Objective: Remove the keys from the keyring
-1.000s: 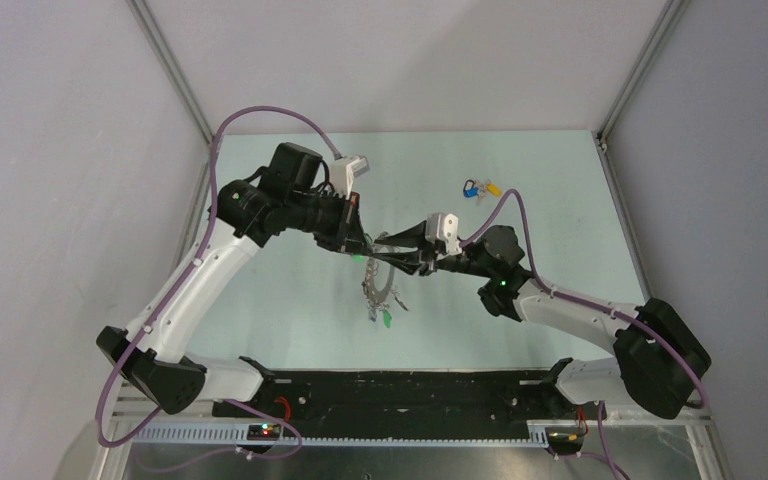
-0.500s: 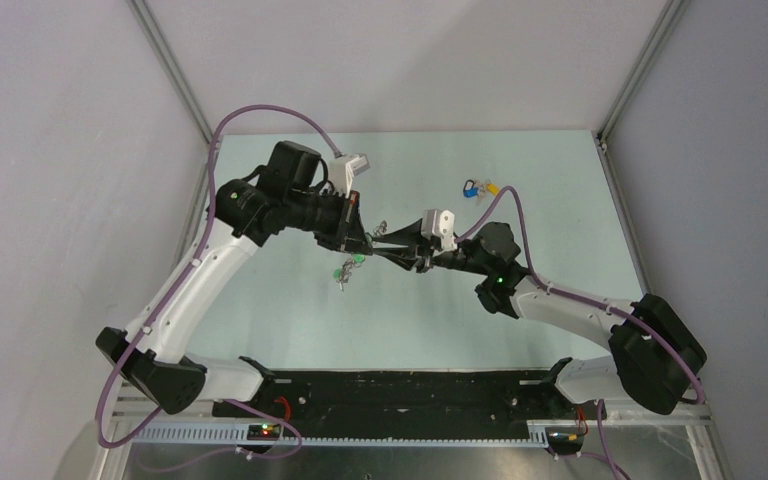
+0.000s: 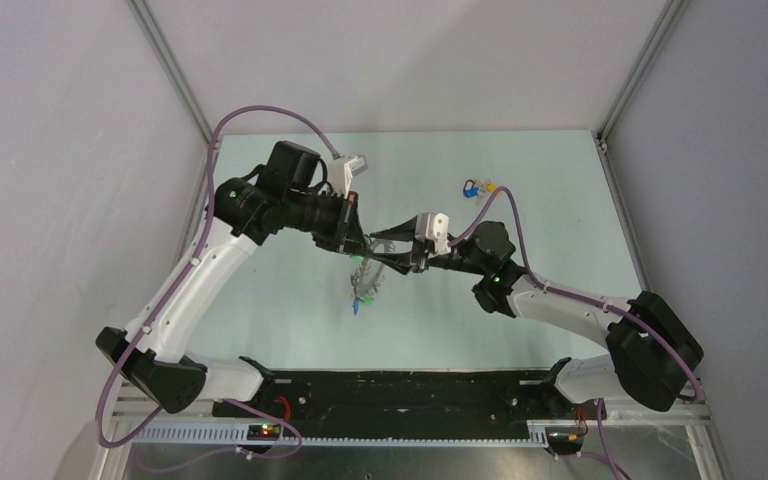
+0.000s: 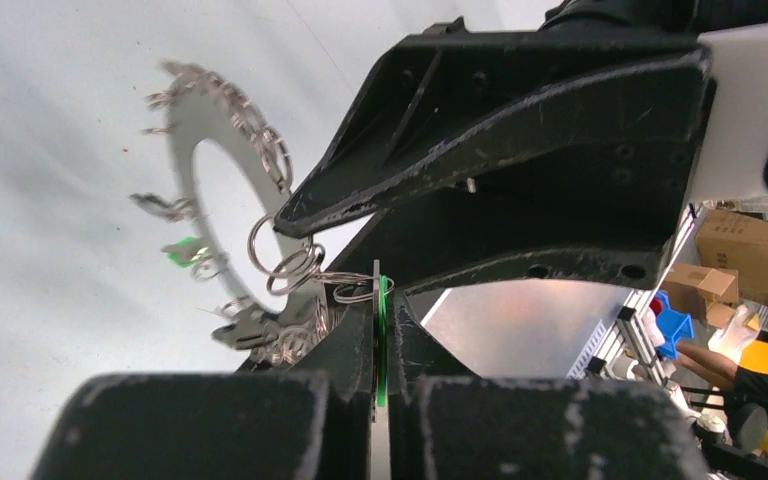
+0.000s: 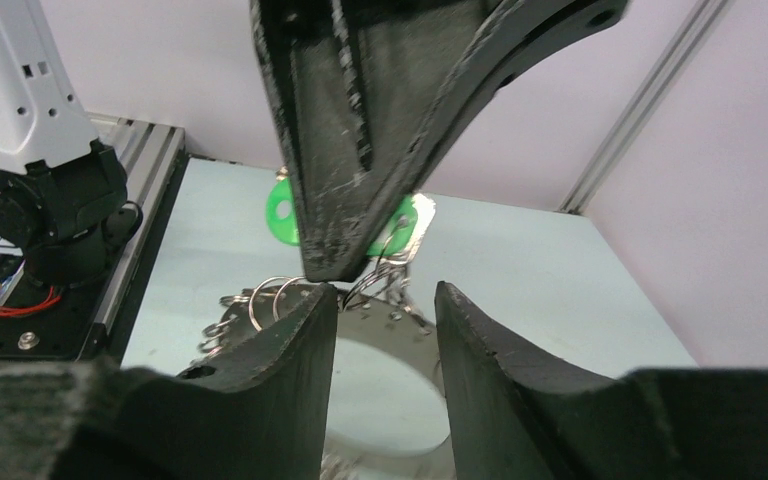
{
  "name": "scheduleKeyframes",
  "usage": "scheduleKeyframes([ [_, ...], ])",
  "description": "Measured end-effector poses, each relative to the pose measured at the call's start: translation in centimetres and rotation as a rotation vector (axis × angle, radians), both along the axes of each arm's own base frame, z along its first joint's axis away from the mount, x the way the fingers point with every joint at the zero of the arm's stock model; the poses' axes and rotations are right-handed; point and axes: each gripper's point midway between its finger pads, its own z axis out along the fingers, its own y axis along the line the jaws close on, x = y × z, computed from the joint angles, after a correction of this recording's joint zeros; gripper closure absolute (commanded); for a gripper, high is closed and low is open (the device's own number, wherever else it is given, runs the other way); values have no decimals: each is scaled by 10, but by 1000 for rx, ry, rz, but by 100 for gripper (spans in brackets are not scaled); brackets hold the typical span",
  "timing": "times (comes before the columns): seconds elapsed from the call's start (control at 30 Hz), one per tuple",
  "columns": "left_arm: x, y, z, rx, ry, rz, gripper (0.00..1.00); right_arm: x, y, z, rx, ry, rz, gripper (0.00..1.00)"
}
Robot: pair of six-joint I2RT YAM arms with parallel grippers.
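Up over the worktop (image 3: 560,200), the left end effector (image 4: 380,300) is clamped tight on a green-headed key (image 5: 282,218), the toothed keyring (image 4: 185,125) dangling below it with the other keys (image 3: 358,306), while the right end effector (image 5: 385,295) has its fingers apart at the ring's rim.

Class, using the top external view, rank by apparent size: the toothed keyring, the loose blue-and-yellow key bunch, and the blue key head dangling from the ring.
Largest: toothed keyring.
Next: blue-and-yellow key bunch.
Smallest: blue key head, barely a speck.
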Motion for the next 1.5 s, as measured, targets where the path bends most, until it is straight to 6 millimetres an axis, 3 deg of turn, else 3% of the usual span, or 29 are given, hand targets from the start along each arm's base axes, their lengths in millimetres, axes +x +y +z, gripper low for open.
scheduleKeyframes([
  [0.13,-2,-4,8,-26,-4,-11,100,-5,5,1,-7,-31,5,79],
  [0.3,-1,-3,8,-28,3,-4,100,0,6,3,-1,-37,-20,81],
  [0.5,-1,-3,8,-29,4,-3,100,4,5,5,7,-36,-46,100],
  [0.67,1,-1,9,-33,10,12,100,6,3,6,10,-35,-62,100],
  [0.97,1,1,13,-73,50,20,100,-10,-14,12,13,-111,-60,100],
  [1.5,-7,-1,-7,-83,151,5,100,-30,-25,5,14,-212,-34,100],
])
